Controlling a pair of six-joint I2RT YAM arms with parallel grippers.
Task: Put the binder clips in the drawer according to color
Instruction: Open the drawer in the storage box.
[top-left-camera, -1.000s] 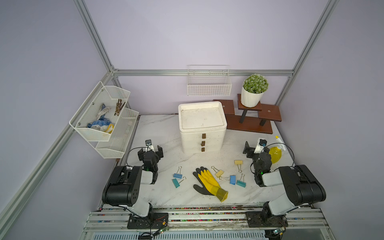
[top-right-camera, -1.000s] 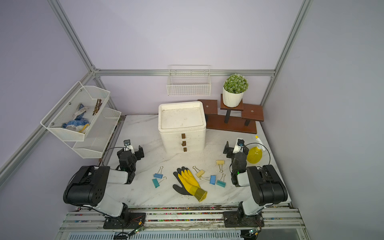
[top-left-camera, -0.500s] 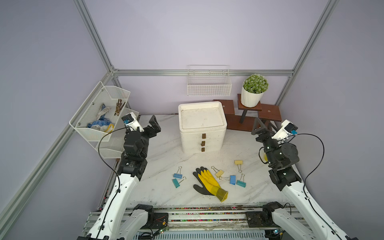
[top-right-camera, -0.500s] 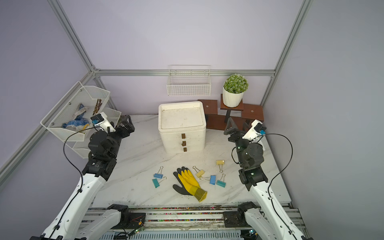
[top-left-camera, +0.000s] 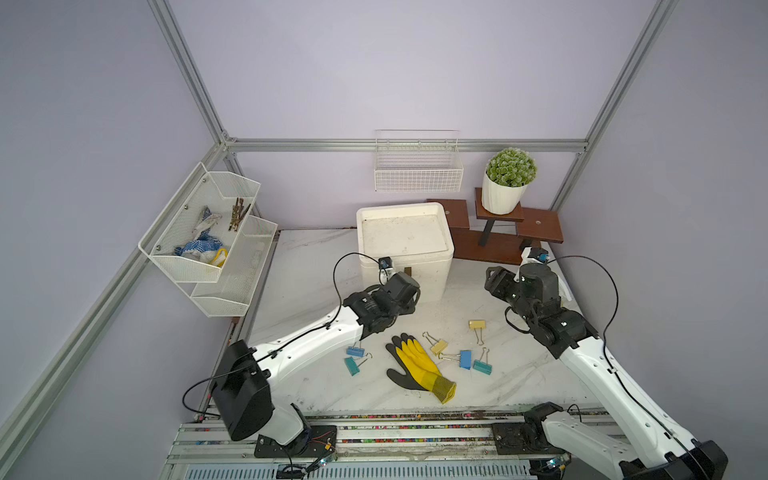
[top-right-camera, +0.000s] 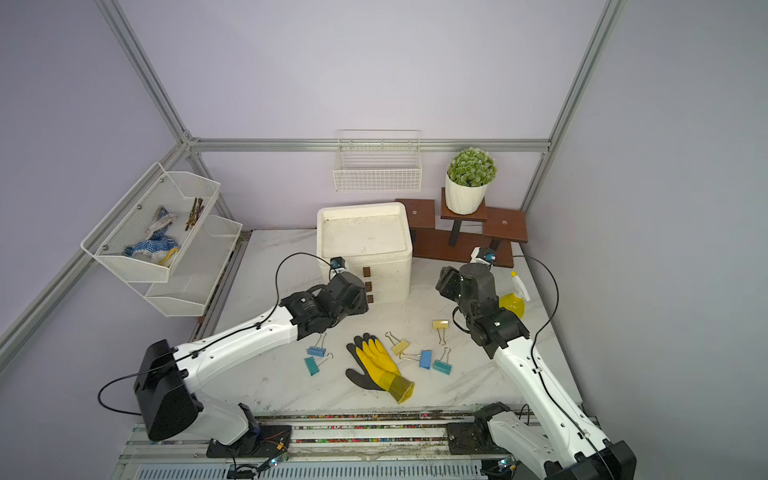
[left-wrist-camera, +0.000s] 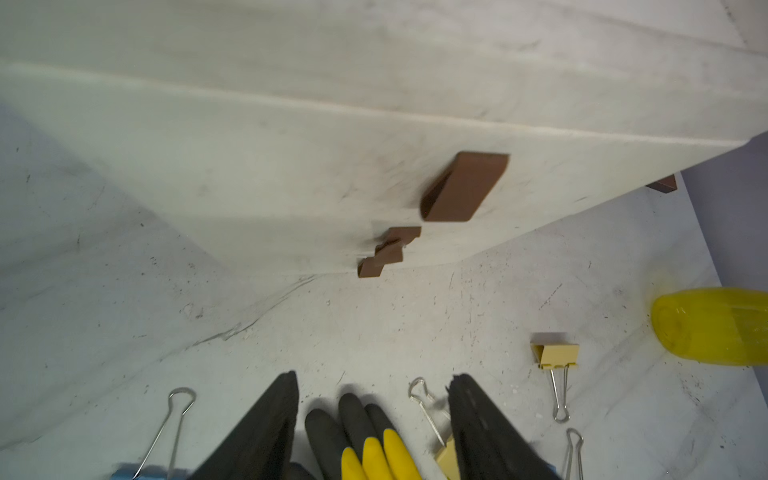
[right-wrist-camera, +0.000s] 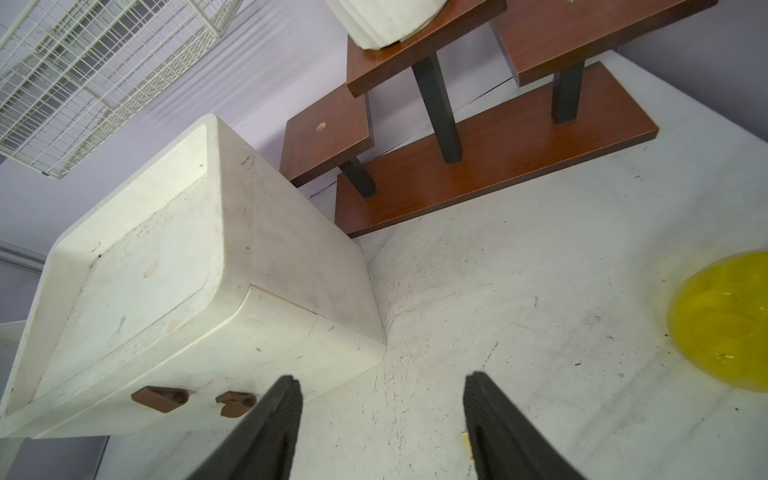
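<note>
Both reached in toward drawer (top-left-camera: 432, 270) since earlier: left claw (left-wrist-camera: 374, 378), right claw (right-wrist-camera: 380, 378) parted, empty.

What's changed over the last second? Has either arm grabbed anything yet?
The left end effector left its folded rest pose and reached forward to the drawer front. The right end effector rose and swung in beside the drawer. Both are open and hold nothing. The clips and glove stayed put, and the drawers are still shut.

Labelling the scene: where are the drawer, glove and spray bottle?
drawer (top-right-camera: 390, 278), in a top view, front wall
glove (top-left-camera: 419, 366), in a top view, yellow palm
spray bottle (top-right-camera: 512, 306), in a top view, body
</note>
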